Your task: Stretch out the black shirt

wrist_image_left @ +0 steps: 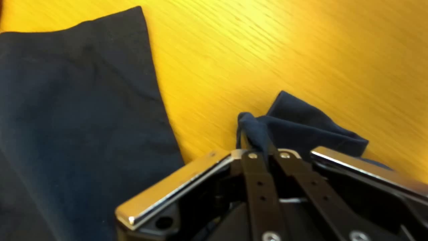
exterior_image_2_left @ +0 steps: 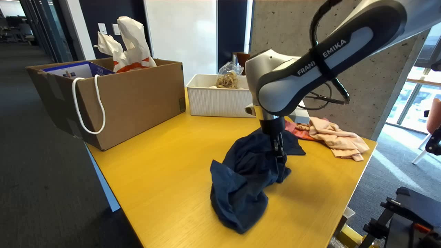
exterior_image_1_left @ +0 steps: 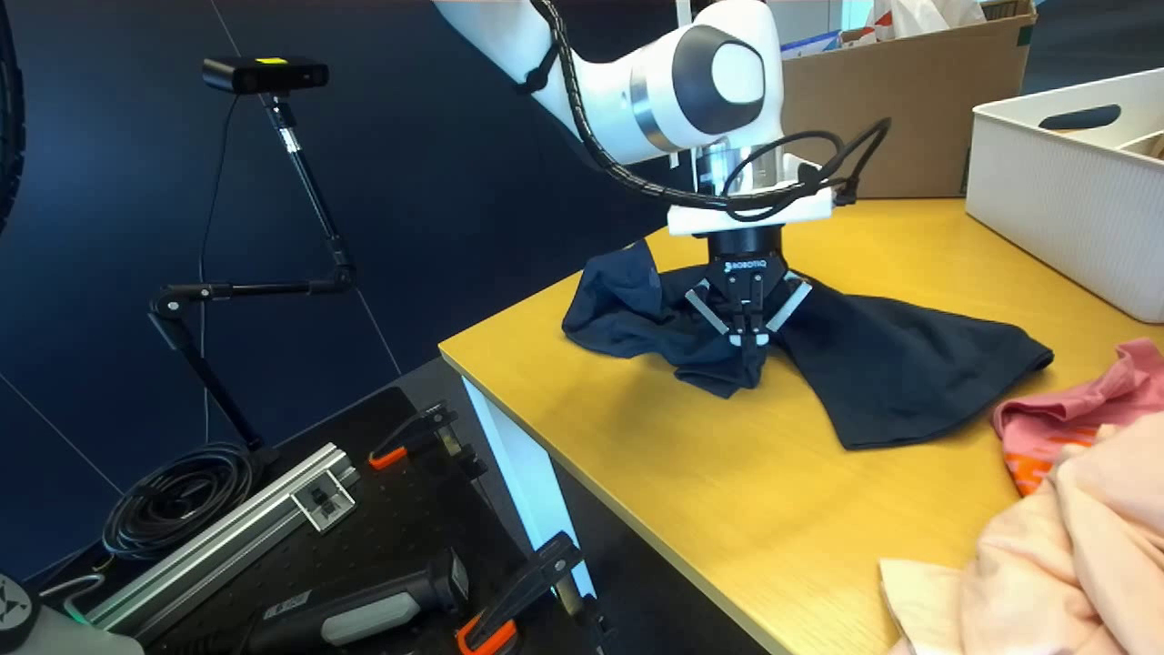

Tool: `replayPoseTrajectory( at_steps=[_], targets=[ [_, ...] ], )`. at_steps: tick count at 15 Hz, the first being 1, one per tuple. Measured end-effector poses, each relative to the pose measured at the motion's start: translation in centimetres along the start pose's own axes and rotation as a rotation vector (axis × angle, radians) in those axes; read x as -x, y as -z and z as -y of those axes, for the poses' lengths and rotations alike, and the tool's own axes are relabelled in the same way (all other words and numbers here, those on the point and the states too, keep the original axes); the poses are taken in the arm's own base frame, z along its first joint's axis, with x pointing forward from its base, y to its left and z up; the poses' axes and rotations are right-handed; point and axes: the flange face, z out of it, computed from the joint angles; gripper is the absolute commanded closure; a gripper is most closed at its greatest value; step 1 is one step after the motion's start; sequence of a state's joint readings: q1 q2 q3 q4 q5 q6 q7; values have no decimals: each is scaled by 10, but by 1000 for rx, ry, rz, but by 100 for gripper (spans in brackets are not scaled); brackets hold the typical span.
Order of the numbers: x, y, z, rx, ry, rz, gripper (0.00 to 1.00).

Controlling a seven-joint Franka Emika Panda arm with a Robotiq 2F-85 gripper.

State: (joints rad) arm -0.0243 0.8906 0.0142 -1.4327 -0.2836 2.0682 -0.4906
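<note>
In an exterior view: yellow table (exterior_image_1_left: 691, 509), dark wall (exterior_image_1_left: 427, 200) upper left, cardboard box (exterior_image_1_left: 882, 127) upper right.
On the table, black shirt (exterior_image_1_left: 896, 364) center to right; hand (exterior_image_1_left: 748, 340) closed tight, pinching a fold of it.

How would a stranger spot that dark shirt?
Find the yellow wooden table, then the white robot arm above it. Beneath, a fold pinched in the black gripper, lies the partly rumpled navy-black fabric shirt, darker than the pale peach cloth and pink cloth nearby.
</note>
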Motion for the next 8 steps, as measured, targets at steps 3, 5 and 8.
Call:
replayPoseTrajectory(
  at_steps=[3, 5, 8],
  targets=[
    [-8, 24, 36, -56, -125, -36, 99],
    [-6, 42, 57, -76, -214, -46, 99],
    [8, 75, 78, -89, -323, -64, 99]
  ],
)
